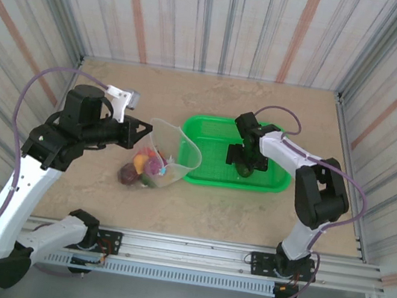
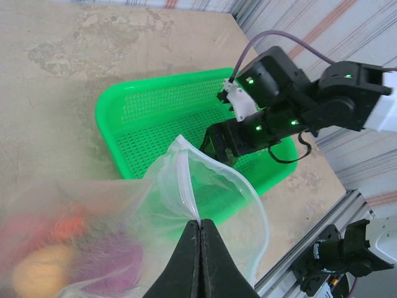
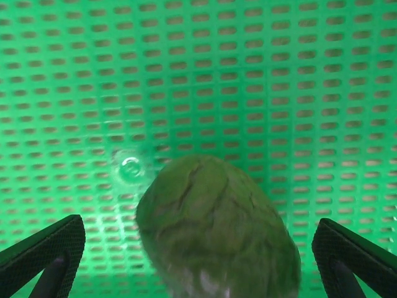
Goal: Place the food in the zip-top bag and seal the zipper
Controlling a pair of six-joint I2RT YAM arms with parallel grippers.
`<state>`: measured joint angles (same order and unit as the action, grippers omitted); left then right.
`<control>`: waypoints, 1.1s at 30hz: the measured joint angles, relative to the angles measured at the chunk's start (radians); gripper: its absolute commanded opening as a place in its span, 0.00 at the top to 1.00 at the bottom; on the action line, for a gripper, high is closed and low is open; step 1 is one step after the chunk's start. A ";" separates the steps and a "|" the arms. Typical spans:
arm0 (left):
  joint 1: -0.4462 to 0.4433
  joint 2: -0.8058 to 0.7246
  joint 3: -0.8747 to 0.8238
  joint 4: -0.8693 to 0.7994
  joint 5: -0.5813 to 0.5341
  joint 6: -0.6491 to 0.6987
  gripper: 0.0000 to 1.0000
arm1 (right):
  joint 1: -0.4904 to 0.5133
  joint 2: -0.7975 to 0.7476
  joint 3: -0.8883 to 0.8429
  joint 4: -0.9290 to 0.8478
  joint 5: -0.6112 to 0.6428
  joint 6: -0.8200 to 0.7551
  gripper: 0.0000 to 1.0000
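My left gripper (image 2: pixel 200 248) pinches the bag (image 2: pixel 124 205) rim at lower centre. My right gripper (image 3: pixel 198 261) stands wide, straddling the green food (image 3: pixel 211 211) in the basket (image 3: pixel 248 74).

Glossy plastic mesh basket (image 1: pixel 210 147), clear plastic bag (image 1: pixel 173 149) (thin, shiny), matt mottled table (image 1: pixel 192 91).

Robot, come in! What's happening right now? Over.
Left gripper shut on zip-top bag rim, mouth open. Right gripper open, straddling dark green food in basket. Nothing blocking.
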<state>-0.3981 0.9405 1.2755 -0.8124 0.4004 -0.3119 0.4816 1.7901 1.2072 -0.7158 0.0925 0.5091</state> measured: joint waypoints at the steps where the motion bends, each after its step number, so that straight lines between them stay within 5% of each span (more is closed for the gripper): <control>1: 0.000 -0.001 0.000 0.000 0.000 0.000 1.00 | -0.004 0.014 0.000 0.004 0.006 -0.002 0.13; 15: 0.000 -0.003 -0.002 0.000 0.000 0.000 1.00 | -0.026 0.036 -0.002 0.060 -0.008 -0.029 0.69; 33: 0.000 -0.003 -0.002 0.000 0.000 0.000 1.00 | -0.025 -0.232 0.082 -0.028 -0.084 -0.027 0.74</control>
<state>-0.3981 0.9375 1.2732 -0.8127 0.4007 -0.3119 0.4564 1.5578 1.2896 -0.7437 0.0090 0.4816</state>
